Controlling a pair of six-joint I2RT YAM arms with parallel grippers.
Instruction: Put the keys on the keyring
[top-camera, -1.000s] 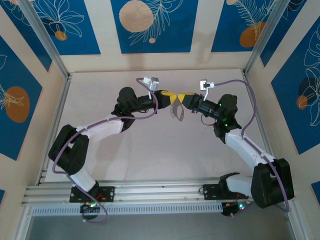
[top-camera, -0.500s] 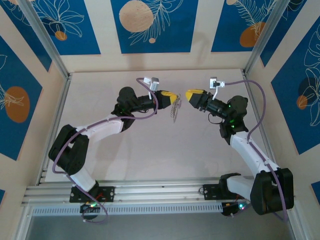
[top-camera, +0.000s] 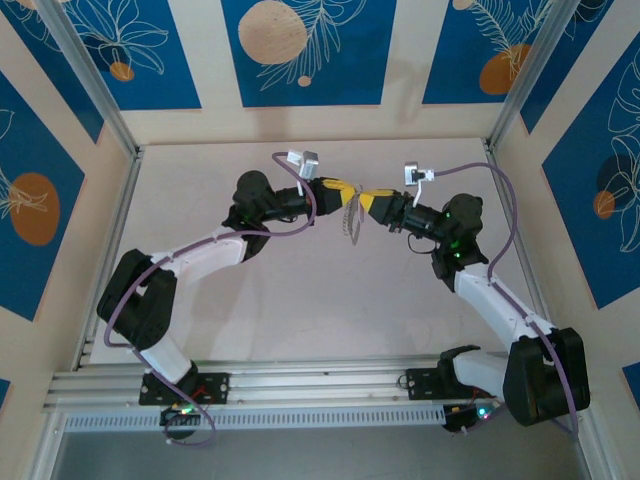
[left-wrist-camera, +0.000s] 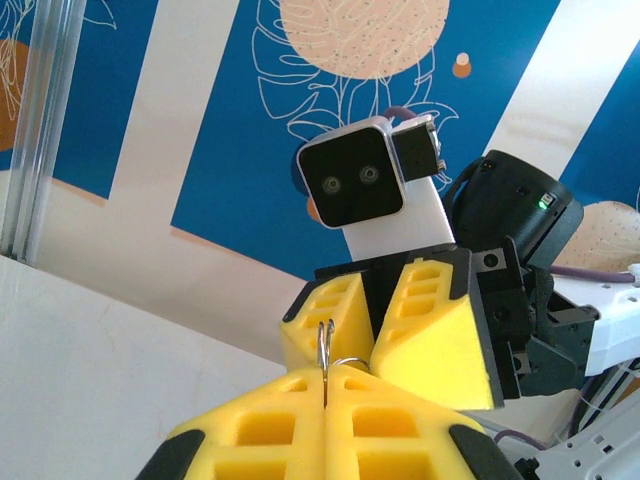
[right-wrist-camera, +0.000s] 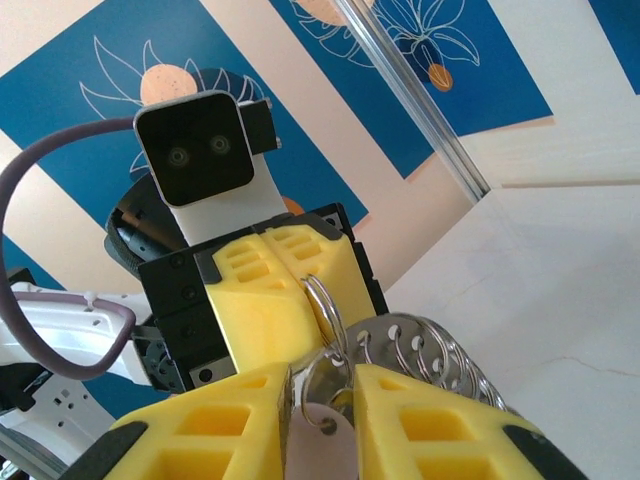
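Noted: left pincer (left-wrist-camera: 325, 385) clenched on keyring (top-camera: 348, 218), right pincer (right-wrist-camera: 320, 388) closing on lilac-headed key (right-wrist-camera: 335, 455). Recommend holding ring rigid, aligning key's hole with the split, feeding slowly.

Bright, even light, faint shadows; the right end effector (right-wrist-camera: 322, 385) looms slightly blurred up close.

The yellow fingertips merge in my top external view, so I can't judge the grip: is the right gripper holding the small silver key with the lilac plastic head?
Observer: Not yet, the right wrist view shows the right gripper closing on the lilac-headed silver key.
Operator: And the thin dark-grey metal keyring?
Observer: The left gripper pinches its wire between shut jaws.
Operator: The plain silver keys?
Observer: They hang in a row off the keyring, beside the right gripper.
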